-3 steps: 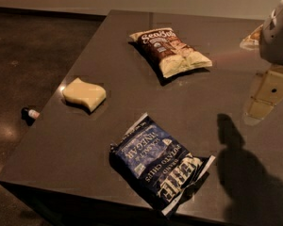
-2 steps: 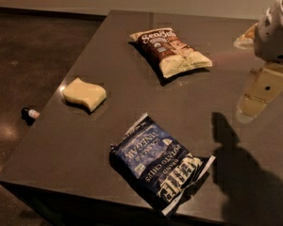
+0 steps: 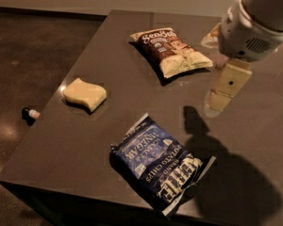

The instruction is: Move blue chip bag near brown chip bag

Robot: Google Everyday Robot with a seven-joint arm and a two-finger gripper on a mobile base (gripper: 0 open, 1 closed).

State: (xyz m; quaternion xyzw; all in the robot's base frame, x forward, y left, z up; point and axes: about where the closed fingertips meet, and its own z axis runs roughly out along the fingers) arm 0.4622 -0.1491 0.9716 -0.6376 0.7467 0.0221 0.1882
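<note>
Near the front edge of the table (image 3: 132, 102), your blue chip bag (image 3: 158, 166) lies flat, well apart from the brown chip bag (image 3: 172, 51) at the far side. Your gripper (image 3: 207, 76) hangs above the table's right part, fingers spread wide and holding nothing. A yellow sponge (image 3: 85, 94) sits at the left.

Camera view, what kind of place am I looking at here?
Probably an indoor office or lab space: a dark table holds a blue chip bag, a brown chip bag and a yellow sponge, with speckled floor beside it. The gripper hovers over the table at the view's right.
</note>
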